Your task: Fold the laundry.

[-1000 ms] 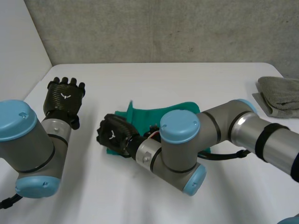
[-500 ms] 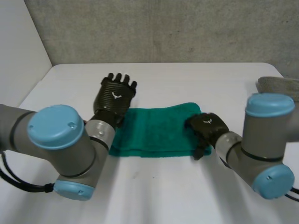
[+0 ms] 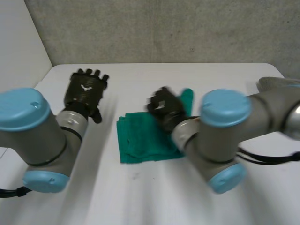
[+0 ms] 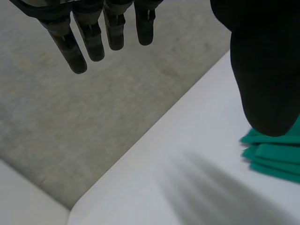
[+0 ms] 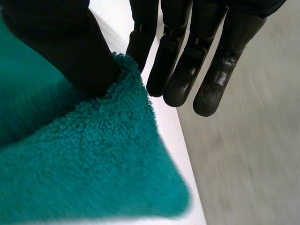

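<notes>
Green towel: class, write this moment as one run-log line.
green towel: partly folded | right hand: pinching its raised edge | left hand: open, off towel

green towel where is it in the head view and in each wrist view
Head view: the green towel lies folded mid-table, with the right hand at its far right corner.
Left wrist view: its stacked edges lie beside the thumb of the open left hand.
Right wrist view: its corner is pinched under the thumb.
Shared landmark: the white table beneath it.
</notes>
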